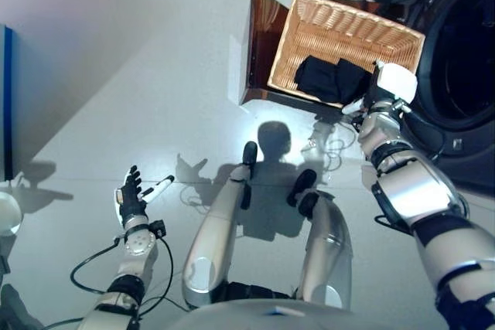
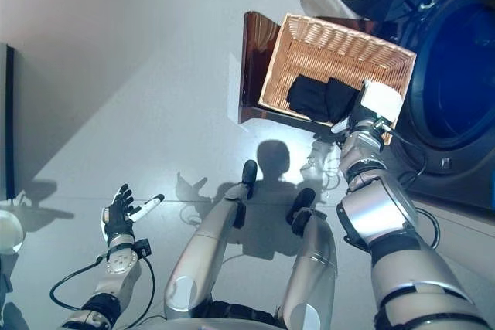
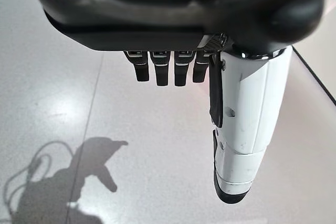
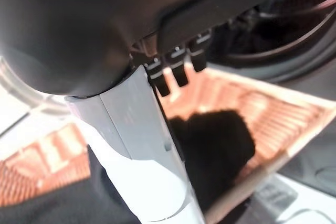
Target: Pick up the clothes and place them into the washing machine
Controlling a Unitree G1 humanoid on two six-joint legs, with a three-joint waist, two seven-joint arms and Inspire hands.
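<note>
Wicker basket [image 1: 352,32] resting on a dark wooden stool [image 1: 259,44], beside the washing machine [image 1: 464,67] with its round drum opening. Dark clothes [image 1: 332,79] lie in the basket's near corner. The right hand [image 1: 387,86] hovers over the basket's near rim just beside the clothes, fingers relaxed and holding nothing. The left hand [image 1: 131,195] hangs over the bare floor [image 1: 116,75], well apart from the basket, fingers straight and empty.
</note>
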